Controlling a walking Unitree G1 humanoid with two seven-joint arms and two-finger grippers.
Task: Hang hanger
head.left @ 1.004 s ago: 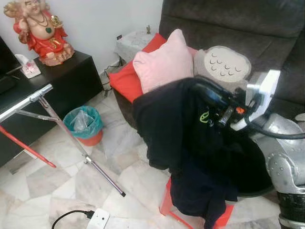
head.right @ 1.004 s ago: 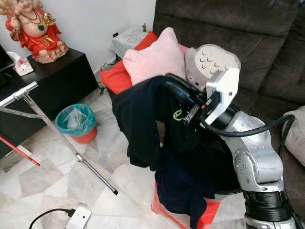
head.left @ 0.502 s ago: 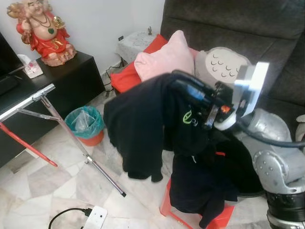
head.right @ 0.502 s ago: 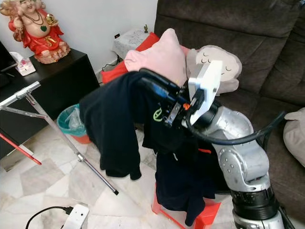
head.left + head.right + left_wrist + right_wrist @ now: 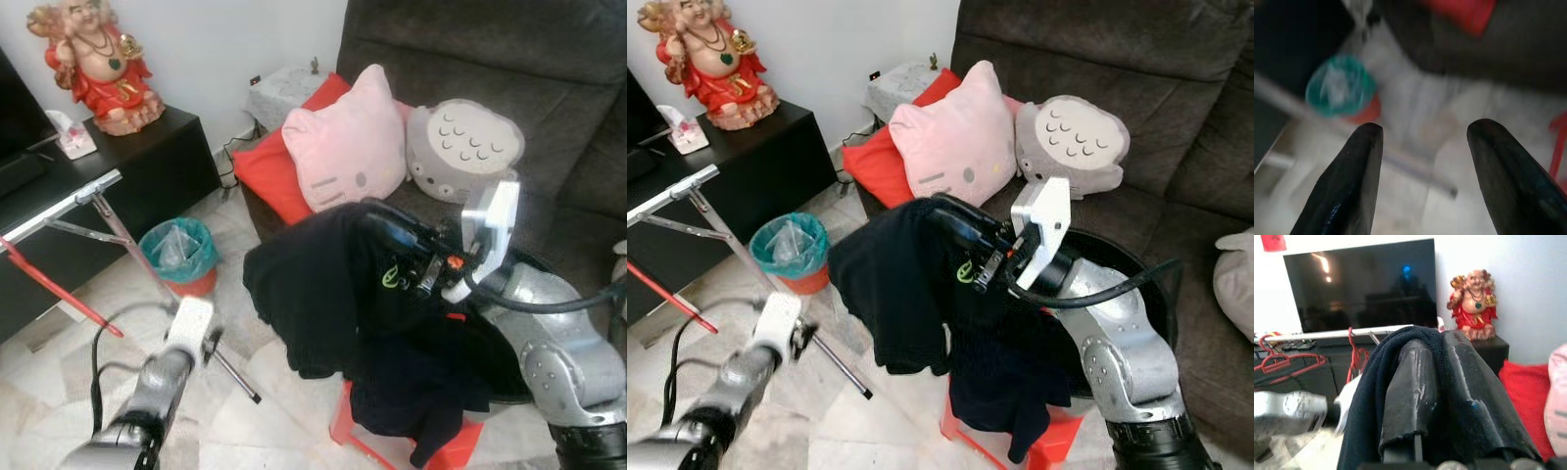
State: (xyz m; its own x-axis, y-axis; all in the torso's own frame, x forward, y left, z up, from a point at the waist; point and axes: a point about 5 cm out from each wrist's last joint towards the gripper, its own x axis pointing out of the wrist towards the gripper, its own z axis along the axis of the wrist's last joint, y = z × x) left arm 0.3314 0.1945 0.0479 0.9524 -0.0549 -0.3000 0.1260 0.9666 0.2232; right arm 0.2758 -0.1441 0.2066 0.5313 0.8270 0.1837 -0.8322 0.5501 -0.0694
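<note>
Head cam: right gripper point(image 5: 955, 217) sits mid-frame, clamped on a black garment point(image 5: 896, 284) that drapes down toward a red stool point(image 5: 1043, 441) at the bottom. Left gripper point(image 5: 191, 318) is lower left, above the marble floor, near a teal bin point(image 5: 176, 250). A drying rack rail point(image 5: 59, 201) runs along the left edge.

Left wrist cam: blurry, fingers point(image 5: 1352, 181) spread wide apart, nothing between them.

Right wrist cam: fingers point(image 5: 1415, 382) pressed together with dark cloth over them. Red hangers point(image 5: 1283, 361) hang on the rail at left, below the TV point(image 5: 1361, 284).
</note>
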